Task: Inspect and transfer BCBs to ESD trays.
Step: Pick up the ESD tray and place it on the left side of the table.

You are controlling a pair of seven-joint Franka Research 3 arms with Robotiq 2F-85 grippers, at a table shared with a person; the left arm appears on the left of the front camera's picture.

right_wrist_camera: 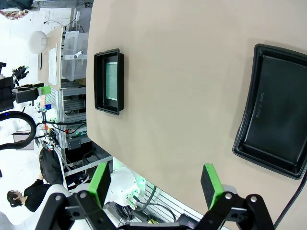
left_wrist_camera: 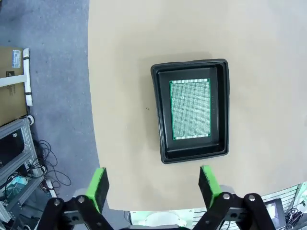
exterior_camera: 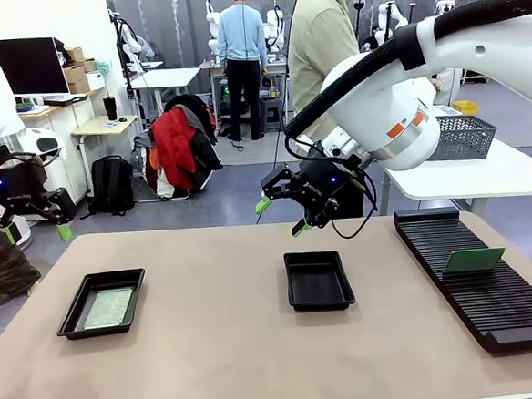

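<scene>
- The left-hand ESD tray [exterior_camera: 70, 314] lies at eight o'clock on the table [exterior_camera: 222, 349], with one BCB [exterior_camera: 109, 307] flat on its floor; that one looks done.
- The middle ESD tray [exterior_camera: 318, 283] is bare, so it is probably due the next board.
- The spare BCB [exterior_camera: 474, 260] stands on edge in the slotted rack [exterior_camera: 493, 311] at four o'clock. To do this well, pinch its top edge, lift it straight out of the slot, show its face, then lay it flat inside the rim.
- The right gripper [exterior_camera: 281, 216] hovers above the middle tray's far side, jaws apart and empty.
- The left gripper [exterior_camera: 37, 233] hangs at nine o'clock, jaws apart and empty.
- The left wrist view looks straight down: the board sits square, clear of every wall, which the low front view cannot confirm.
- The front view alone takes in the rack.
</scene>
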